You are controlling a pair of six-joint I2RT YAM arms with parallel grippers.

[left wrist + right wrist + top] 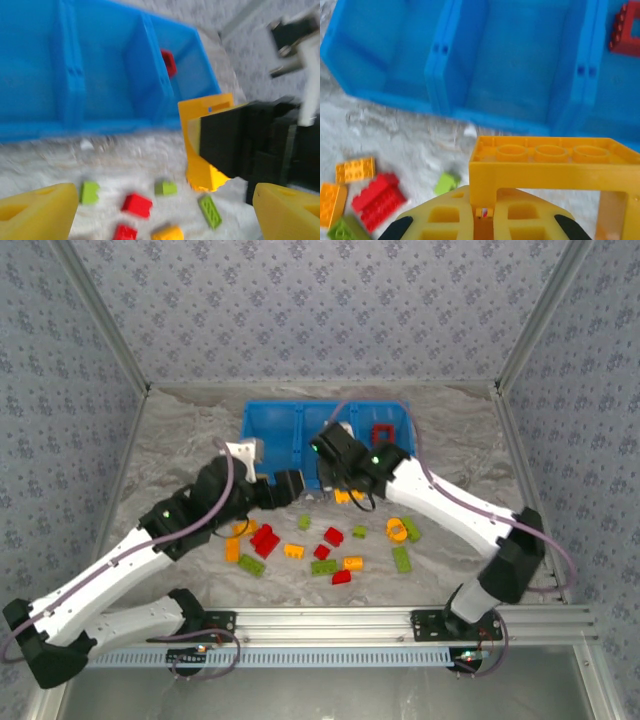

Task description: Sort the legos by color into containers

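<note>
**Right tool** (482, 202): clenched on a yellow-orange plastic frame brick (550, 167).
- The yellow moulded fingers (440, 220) pinch one upright leg of the frame from both sides.
- The frame's top bar runs off sideways from the grip, with three round studs in a row on it.
- From the left wrist camera the frame stands upright against the black tool body, just in front of the bin's near wall.
- Cannot tell whether its lower edge touches the surface.

**Left tool** (165, 210): released.
- Its blunt yellow wedge fingers (37, 212) are spread wide and grip nothing.
- It hovers above the scattered bricks, facing the bin and the right tool.

**Bright blue plastic bin** (275, 430): long, smooth and glossy.
- It has three rectangular compartments side by side, split by doubled walls.
- A red open frame brick (381, 433) lies in the right compartment.

**Loose bricks**: hard, shiny plastic, scattered on the surface between the bin and the arm bases.
- There is a chunky red studded block (265, 538) and a flat lime green plate (402, 560).
- A small yellow-orange studded brick (293, 551) lies among others in the same three colours.
- A rounded orange piece (396, 530) sits just beside a lime green brick (411, 528).

**Surface** (180, 440): pale grey, marbled and matt.
</note>
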